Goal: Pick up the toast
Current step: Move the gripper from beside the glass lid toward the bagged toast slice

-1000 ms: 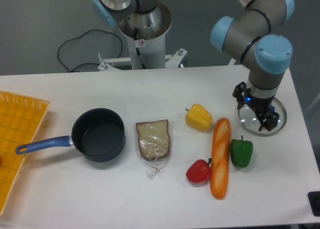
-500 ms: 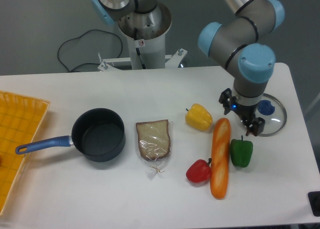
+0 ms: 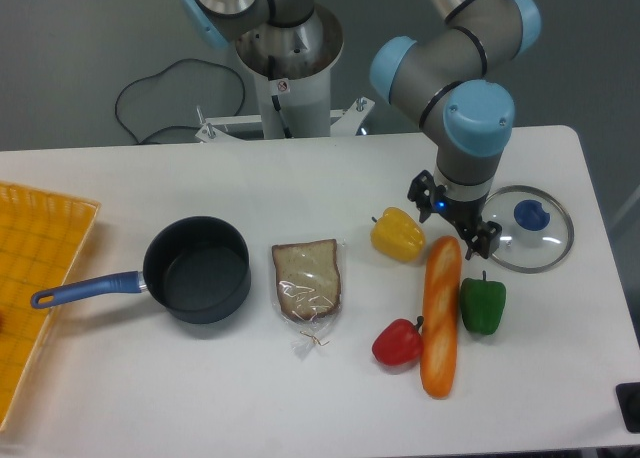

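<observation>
Toast in clear wrap lies flat between a dark saucepan and a yellow pepper, while the gripper, jaws apart and empty, hovers over the baguette.

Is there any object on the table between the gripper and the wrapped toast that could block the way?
Yes. The yellow pepper sits on the table between the gripper and the toast, just beside the gripper. The top end of the baguette is also close below the gripper. Moving above them would likely avoid both.
</observation>
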